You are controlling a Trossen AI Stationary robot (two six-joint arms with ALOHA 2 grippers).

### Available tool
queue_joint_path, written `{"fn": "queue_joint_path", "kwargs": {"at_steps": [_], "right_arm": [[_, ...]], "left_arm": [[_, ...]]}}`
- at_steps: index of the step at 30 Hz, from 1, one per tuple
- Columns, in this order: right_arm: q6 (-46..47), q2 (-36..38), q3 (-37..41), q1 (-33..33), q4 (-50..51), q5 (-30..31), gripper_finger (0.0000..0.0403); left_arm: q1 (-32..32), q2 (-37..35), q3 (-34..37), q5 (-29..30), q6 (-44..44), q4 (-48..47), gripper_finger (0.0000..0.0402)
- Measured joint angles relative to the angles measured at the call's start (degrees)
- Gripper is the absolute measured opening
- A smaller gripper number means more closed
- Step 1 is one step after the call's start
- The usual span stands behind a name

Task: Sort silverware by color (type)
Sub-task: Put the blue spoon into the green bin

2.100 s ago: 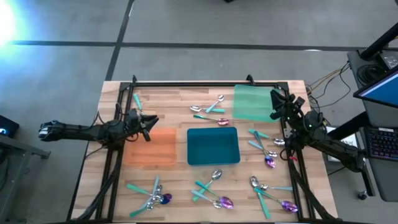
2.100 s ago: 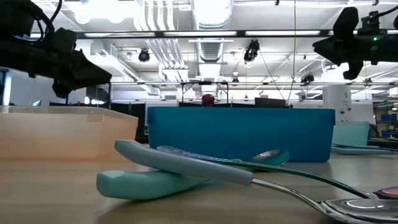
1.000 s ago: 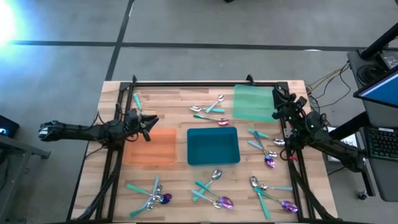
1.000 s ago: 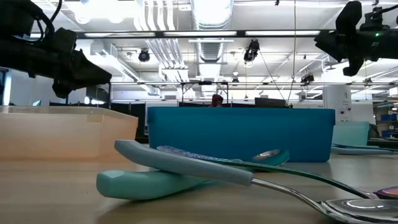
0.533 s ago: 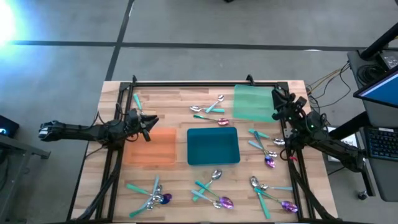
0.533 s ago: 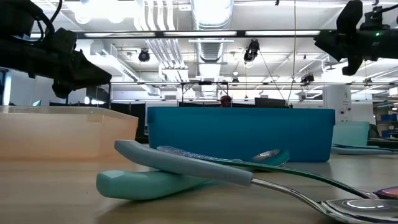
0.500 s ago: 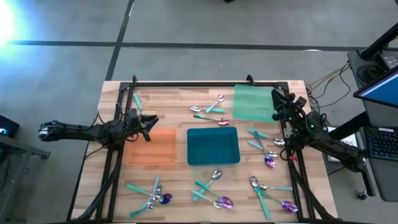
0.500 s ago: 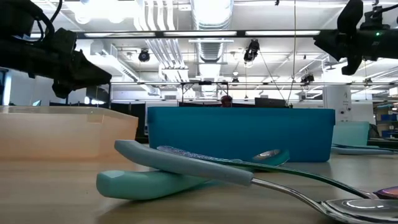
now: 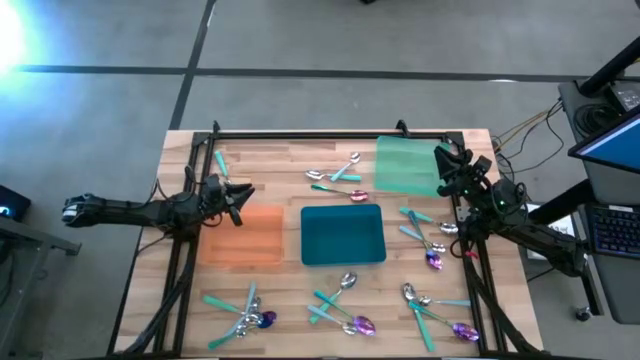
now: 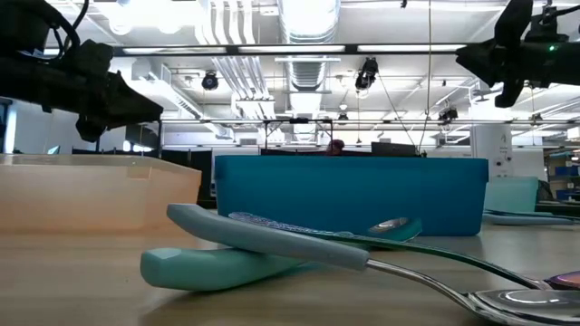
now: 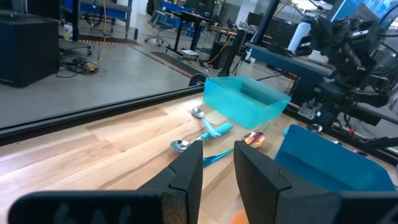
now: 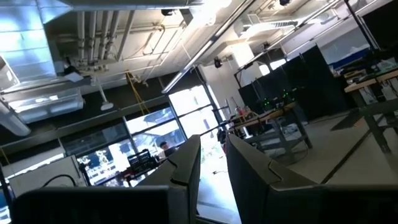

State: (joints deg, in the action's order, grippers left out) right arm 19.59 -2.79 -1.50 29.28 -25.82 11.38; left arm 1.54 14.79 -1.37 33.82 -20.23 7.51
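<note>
The silverware lies in loose clusters on the wooden table: teal-handled and purple pieces near the far middle (image 9: 335,180), at the right (image 9: 425,235) and along the near edge (image 9: 240,315) (image 9: 340,305) (image 9: 435,310). One teal handle (image 9: 220,160) lies at the far left. My left gripper (image 9: 248,194) hovers level over the orange tray's far edge (image 9: 245,212), open by a narrow gap (image 11: 217,146), with nothing in it. My right gripper (image 9: 438,152) hangs above the green tray's right edge (image 9: 432,165), tipped upward, also slightly open (image 12: 212,143) and holding nothing.
An orange tray (image 9: 245,240), a teal tray (image 9: 343,233) and a green tray (image 9: 400,165) stand across the table's middle and far right. A black frame (image 9: 330,133) runs along the far edge and the sides. In the low view crossed teal handles (image 10: 227,263) lie close to the camera.
My right gripper has turned a little at the wrist, its fingers tipping slightly farther up and away from the table; it stays above the green tray's right edge. The silverware and trays lie as before.
</note>
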Motion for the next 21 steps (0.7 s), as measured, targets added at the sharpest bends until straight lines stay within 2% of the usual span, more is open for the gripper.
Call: {"fn": "queue_joint_path", "kwargs": {"at_steps": [10, 14, 21], "right_arm": [[4.4, 0.0, 0.0, 0.0, 0.3, 0.6, 0.0068], [6.6, 0.0, 0.0, 0.0, 0.2, 0.6, 0.0068], [9.9, 0.0, 0.0, 0.0, -0.1, 0.1, 0.0068]], "left_arm": [[0.0, 0.0, 0.0, 0.7, -1.0, 0.2, 0.0075], [0.0, 0.0, 0.0, 3.6, -1.5, 0.4, 0.0075], [-0.1, 0.0, 0.0, 4.3, -5.8, 3.9, 0.0075]]}}
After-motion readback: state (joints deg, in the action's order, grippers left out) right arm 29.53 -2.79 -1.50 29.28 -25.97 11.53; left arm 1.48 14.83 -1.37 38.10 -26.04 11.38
